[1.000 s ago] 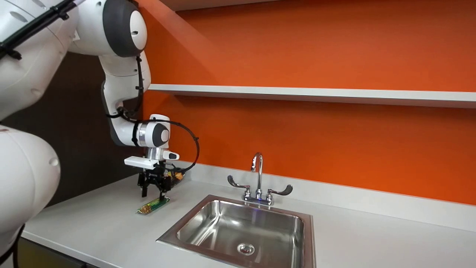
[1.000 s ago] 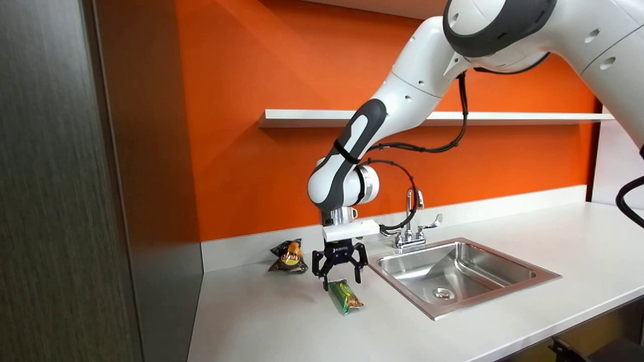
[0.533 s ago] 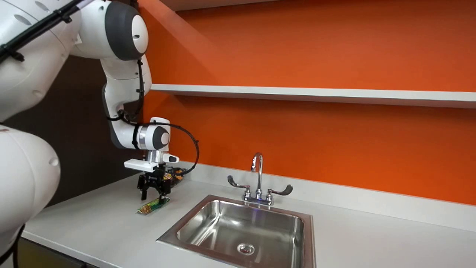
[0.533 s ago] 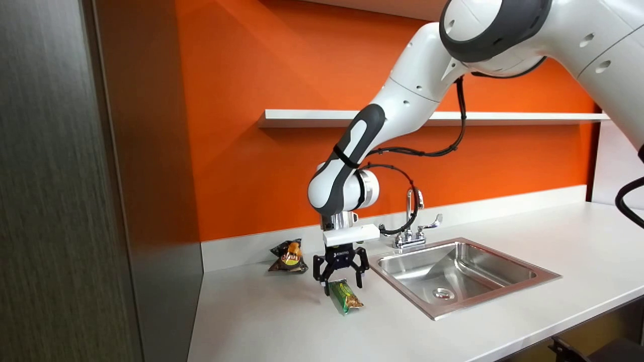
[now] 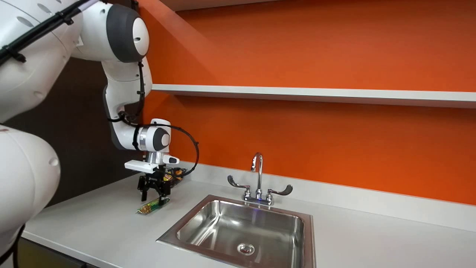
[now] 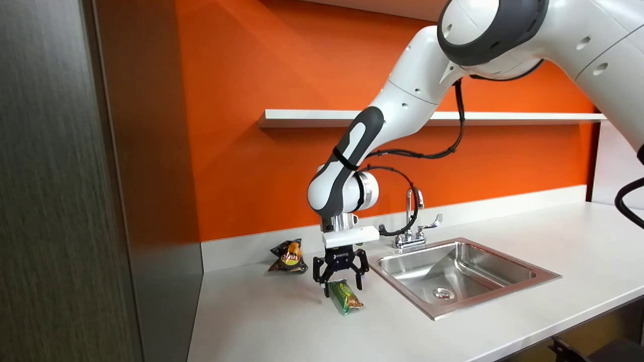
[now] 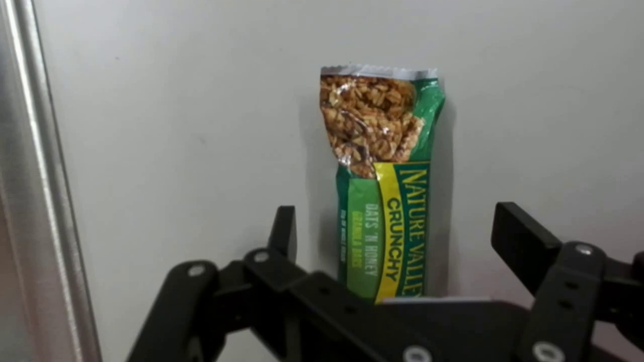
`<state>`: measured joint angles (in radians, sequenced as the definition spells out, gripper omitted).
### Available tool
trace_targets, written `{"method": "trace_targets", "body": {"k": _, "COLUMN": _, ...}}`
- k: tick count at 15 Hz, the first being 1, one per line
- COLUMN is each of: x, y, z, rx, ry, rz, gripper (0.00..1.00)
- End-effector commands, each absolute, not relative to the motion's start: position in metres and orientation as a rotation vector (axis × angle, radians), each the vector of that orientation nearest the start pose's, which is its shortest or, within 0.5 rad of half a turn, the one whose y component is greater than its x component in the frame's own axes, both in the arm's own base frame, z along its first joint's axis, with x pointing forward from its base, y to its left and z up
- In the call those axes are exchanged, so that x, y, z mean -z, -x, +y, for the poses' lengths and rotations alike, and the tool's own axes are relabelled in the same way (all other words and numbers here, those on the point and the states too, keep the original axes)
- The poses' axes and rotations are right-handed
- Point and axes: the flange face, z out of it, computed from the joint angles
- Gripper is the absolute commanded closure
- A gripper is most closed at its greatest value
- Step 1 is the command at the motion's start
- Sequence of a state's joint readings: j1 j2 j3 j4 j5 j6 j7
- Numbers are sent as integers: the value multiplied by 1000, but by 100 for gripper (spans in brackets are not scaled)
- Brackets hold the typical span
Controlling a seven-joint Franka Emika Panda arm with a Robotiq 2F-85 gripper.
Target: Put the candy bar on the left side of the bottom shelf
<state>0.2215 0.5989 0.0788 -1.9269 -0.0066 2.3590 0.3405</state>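
A stainless steel sink (image 5: pixel 189 218) is taking up a good chunk of the grey-white countertop (image 5: pixel 372 242), and its round drain (image 5: pixel 245 249) is showing at the bottom. A chrome gooseneck faucet (image 5: pixel 259 176) is standing at the sink's back edge, with a lever handle (image 5: pixel 284 190) sticking out on each side. A crinkly snack bag (image 6: pixel 290 256), black with orange and yellow print, is sitting near the pale backsplash (image 6: pixel 503 208). That orange wall (image 5: pixel 316 141) is filling most of the background lol, and a dark wood-grain panel (image 6: pixel 50 201) is hogging the left edge in an exterior view. Down low, a brownish cabinet front (image 5: pixel 41 257) is peeking out under the countertop's edge.
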Motion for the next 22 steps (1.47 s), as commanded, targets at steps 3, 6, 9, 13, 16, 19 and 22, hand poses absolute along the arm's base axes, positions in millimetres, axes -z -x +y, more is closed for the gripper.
{"method": "trace_targets", "body": {"k": 3, "x": -161, "y": -585, "z": 179, "rx": -284, "ry": 3130, "rz": 134, "gripper": 25}}
{"method": "trace_targets", "body": {"k": 6, "x": -160, "y": -585, "z": 178, "rx": -286, "ry": 3127, "rz": 136, "gripper": 42}}
{"method": "trace_targets", "body": {"k": 9, "x": -161, "y": -586, "z": 178, "rx": -281, "ry": 3126, "rz": 138, "gripper": 67}}
{"method": "trace_targets", "body": {"k": 13, "x": -161, "y": -586, "z": 176, "rx": -284, "ry": 3123, "rz": 144, "gripper": 82}}
{"method": "trace_targets", "body": {"k": 16, "x": -175, "y": -586, "z": 174, "rx": -257, "ry": 3127, "rz": 148, "gripper": 82}}
{"method": "trace_targets", "body": {"k": 19, "x": -202, "y": -580, "z": 173, "rx": -214, "ry": 3138, "rz": 140, "gripper": 82}}
{"method": "trace_targets", "body": {"k": 22, "x": -229, "y": -570, "z": 170, "rx": -169, "ry": 3146, "rz": 137, "gripper": 82}}
